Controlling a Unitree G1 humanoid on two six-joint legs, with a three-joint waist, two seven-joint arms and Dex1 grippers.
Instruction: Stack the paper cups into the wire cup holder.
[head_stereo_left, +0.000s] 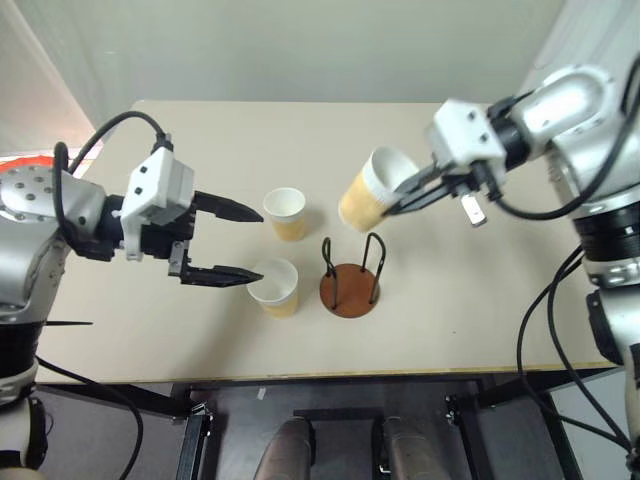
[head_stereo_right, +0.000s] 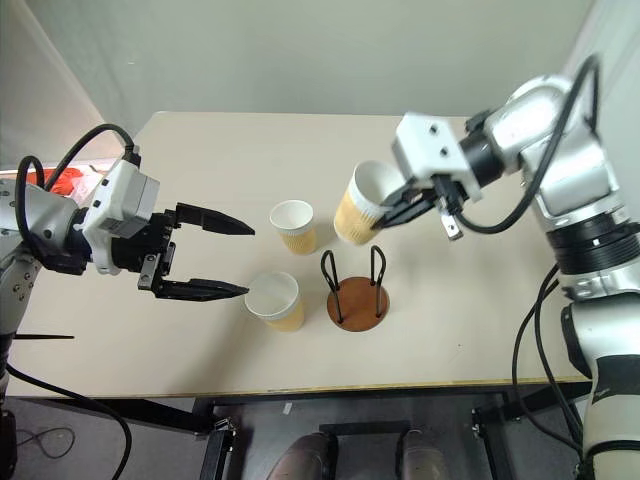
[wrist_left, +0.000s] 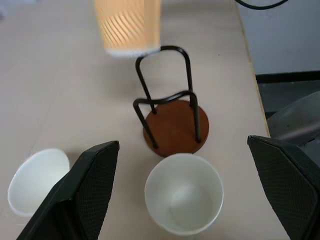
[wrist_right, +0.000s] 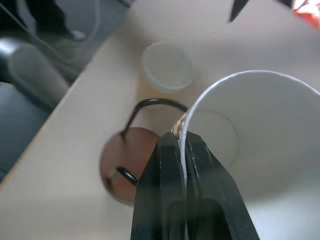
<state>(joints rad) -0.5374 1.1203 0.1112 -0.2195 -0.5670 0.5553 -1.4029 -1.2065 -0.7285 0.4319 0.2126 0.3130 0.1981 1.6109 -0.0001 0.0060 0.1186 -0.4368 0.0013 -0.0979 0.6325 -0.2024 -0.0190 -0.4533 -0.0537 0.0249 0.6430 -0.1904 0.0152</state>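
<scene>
Right gripper (head_stereo_left: 400, 200) pinched shut on the rim of a held paper cup (head_stereo_left: 372, 190), one finger inside the white wall and one outside, as the right wrist view shows with both black fingers (wrist_right: 172, 165) pressed against the cup's edge. Held cup (head_stereo_right: 360, 203) lifted clear of the beige table (head_stereo_left: 150, 350), tilted with its open mouth toward the right and its pale yellow base toward the left. Sits above and just to the far side of the wire cup holder (head_stereo_left: 350, 283), not yet between the loops.

Holder standing upright near the table's near edge, reddish-brown disc base flat, two thin black wire loops rising from it with nothing inside.

Left gripper (head_stereo_left: 225, 242) spread wide, fingers pointing to the right, holding nothing. Near paper cup (head_stereo_left: 275, 287) standing upright, mouth up, just beyond the tip of the nearer finger (head_stereo_left: 222, 274) and immediately left of the holder; from the left wrist view, placed in line with the gap between the two open fingers, ahead of them and not clasped. Far paper cup (head_stereo_left: 286, 213) upright too, to the right of the tip of the farther finger, apart from it, and left of the held cup.
</scene>
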